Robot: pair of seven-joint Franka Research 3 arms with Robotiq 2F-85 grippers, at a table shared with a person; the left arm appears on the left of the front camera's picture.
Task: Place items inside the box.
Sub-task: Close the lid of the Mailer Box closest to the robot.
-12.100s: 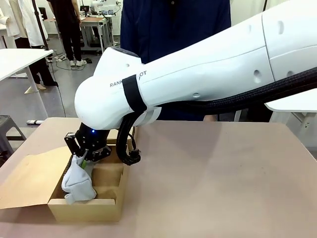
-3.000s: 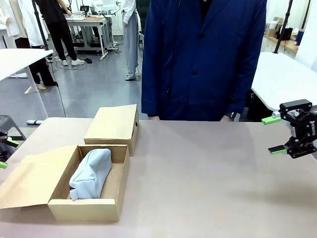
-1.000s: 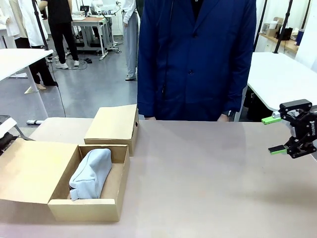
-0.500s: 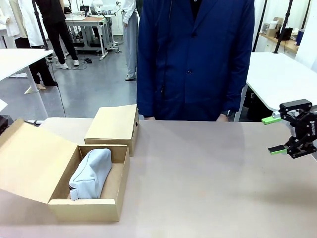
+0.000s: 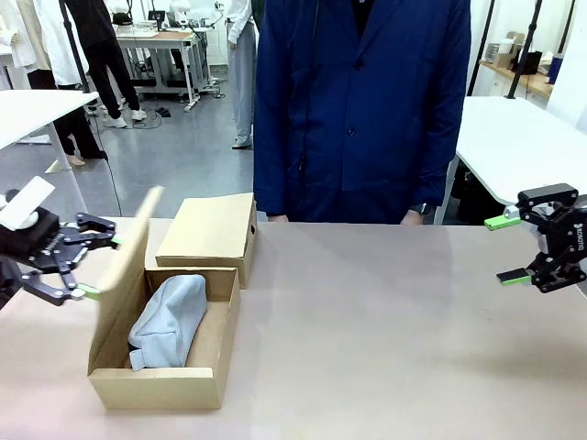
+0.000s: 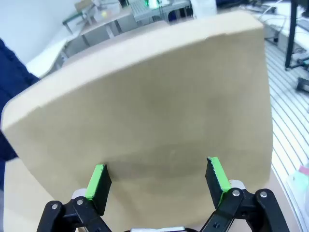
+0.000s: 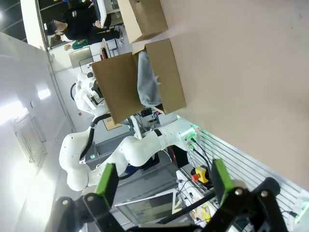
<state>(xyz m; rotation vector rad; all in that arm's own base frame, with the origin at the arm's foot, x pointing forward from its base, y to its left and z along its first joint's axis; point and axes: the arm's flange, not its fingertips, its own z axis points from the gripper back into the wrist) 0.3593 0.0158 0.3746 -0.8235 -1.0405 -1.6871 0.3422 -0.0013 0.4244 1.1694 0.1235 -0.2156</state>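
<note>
The upright flap lid point(image 5: 128, 243) is met dead ahead of the left tool point(image 5: 84, 266), fingers spread wide, nothing clamped.

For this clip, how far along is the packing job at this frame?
Done: the grey zipped fabric pouch lies inside the wide brown cardboard box. In hand: the open left gripper is at the box's big hinged flap lid, which stands raised, roughly upright. Left: lowering the lid shut. The right gripper hangs open and empty at the table's right edge.
</note>
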